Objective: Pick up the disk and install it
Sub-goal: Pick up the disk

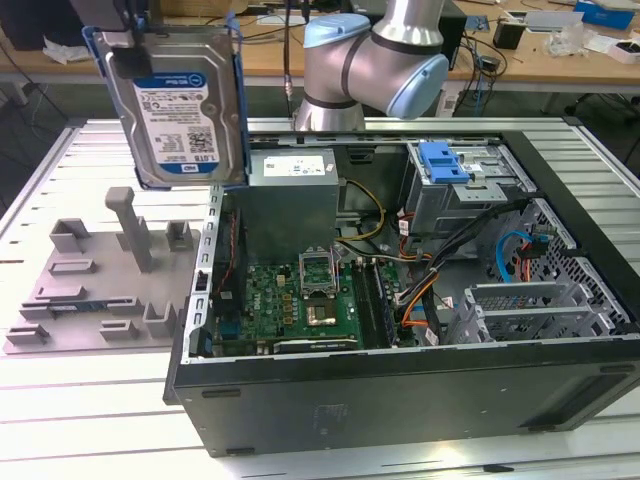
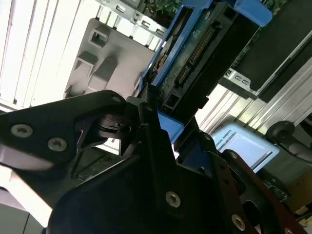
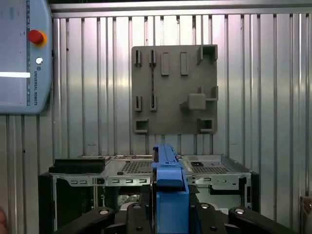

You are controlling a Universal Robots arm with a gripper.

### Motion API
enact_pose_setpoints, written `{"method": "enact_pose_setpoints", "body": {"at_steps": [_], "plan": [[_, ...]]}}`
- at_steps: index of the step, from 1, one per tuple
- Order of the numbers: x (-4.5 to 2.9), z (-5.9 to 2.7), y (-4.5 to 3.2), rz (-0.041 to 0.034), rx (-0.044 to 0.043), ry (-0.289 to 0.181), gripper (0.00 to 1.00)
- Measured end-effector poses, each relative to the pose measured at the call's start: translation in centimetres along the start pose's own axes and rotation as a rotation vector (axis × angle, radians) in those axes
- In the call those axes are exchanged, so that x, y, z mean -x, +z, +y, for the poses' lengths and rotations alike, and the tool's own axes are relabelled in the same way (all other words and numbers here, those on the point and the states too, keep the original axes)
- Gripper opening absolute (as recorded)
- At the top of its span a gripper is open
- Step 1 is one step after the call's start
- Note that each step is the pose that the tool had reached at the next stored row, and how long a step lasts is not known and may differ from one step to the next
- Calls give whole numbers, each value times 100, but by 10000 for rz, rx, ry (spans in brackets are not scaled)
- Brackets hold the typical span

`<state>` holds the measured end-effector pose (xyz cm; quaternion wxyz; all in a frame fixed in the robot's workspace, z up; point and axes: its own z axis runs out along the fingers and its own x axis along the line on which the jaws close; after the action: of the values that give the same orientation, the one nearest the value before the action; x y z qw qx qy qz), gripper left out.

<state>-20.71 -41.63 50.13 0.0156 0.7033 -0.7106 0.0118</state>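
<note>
1. Hanging in the air at the exterior view's left, the disk (image 1: 180, 100) is well clear of the grey fixture plate (image 1: 100, 280), with the gripper (image 1: 125, 35) clamped on its blue carrier.
2. Pick-up looks done; installing remains.
3. Rightward, the computer case (image 1: 400, 400) stands open; I judge that the drive cage (image 1: 470, 190) calls for careful alignment.

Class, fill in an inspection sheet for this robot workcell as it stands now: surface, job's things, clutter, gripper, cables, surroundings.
Surface: ribbed metal table carrying a grey fixture plate and an open computer case.
Job's things: the disk, in its blue carrier, held upright in the air, not in the case.
Clutter: nothing seen.
Gripper: gripper shut on the disk's upper end.
Cables: orange, black and blue leads bundled inside the case.
Surroundings: wooden desks with loose items behind; teach pendant with a red button in the first wrist view.
</note>
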Motion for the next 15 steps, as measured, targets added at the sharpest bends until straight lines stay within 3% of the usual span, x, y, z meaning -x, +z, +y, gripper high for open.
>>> {"method": "enact_pose_setpoints", "body": {"at_steps": [15], "plan": [[-230,-545,6,-9,0,0,36]]}}
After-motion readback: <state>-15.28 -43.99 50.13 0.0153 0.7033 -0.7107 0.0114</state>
